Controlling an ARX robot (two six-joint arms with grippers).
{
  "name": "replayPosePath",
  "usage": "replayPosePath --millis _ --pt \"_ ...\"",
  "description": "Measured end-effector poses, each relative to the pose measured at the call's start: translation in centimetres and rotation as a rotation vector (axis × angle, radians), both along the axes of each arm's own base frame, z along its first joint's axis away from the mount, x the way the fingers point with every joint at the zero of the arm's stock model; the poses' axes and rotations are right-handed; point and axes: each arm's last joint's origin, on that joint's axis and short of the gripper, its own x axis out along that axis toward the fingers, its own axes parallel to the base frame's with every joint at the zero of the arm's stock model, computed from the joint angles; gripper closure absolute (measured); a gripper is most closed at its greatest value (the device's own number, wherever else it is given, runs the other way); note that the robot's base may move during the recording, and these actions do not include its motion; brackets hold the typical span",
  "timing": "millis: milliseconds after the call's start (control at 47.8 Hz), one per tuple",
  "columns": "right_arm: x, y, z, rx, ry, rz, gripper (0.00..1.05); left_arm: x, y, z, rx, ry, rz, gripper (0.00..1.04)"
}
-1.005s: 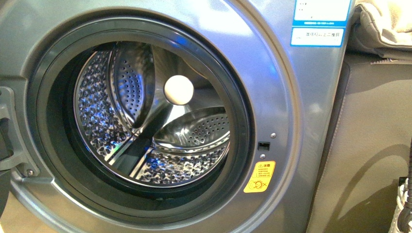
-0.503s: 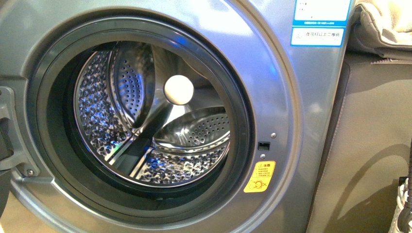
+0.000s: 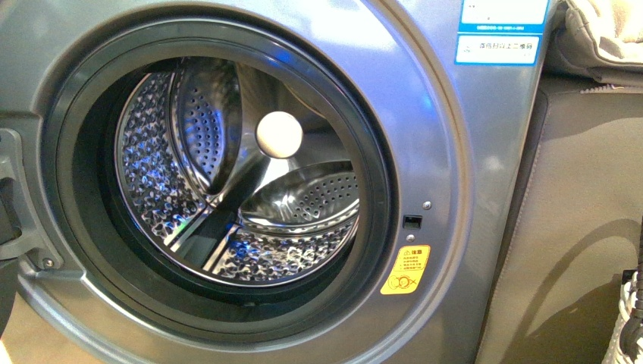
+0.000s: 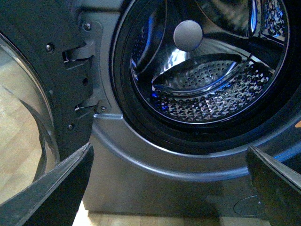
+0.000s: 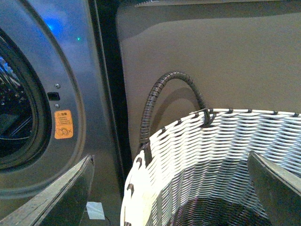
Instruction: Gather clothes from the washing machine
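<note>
The washing machine (image 3: 455, 152) fills the front view, its round door swung open and the steel drum (image 3: 227, 205) bare; no clothes show anywhere inside it, only the perforated wall, the paddles and a pale round hub (image 3: 279, 134) at the back; where the garment lies, these views do not tell. The left gripper (image 4: 169, 183) hangs just in front of the machine below the drum mouth, its two dark fingers (image 4: 61, 188) spread wide with nothing between them; the door (image 4: 28, 94) stands to one side of it. The right gripper (image 5: 169, 188) is likewise spread and empty, poised over the woven basket (image 5: 188, 141) beside the machine; the dark bottom of the basket is too dim to read. By my reckoning the drum is emptied or nearly so; if a garment remains out of sight, expect it soft, limp and light, prone to drape and snag on the rubber seal (image 3: 379, 152); pinch a bunched fold near its middle, not an edge, and lift clear of the drum lip.
</note>
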Motion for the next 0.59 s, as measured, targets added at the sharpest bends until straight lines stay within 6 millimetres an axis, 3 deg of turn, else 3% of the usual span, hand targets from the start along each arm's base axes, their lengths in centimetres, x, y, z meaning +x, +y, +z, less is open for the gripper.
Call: replayPosePath --millis 586 --pt "0.0 0.0 0.0 0.0 0.0 0.0 0.08 0.0 0.0 0.0 0.0 0.0 0.0 0.06"
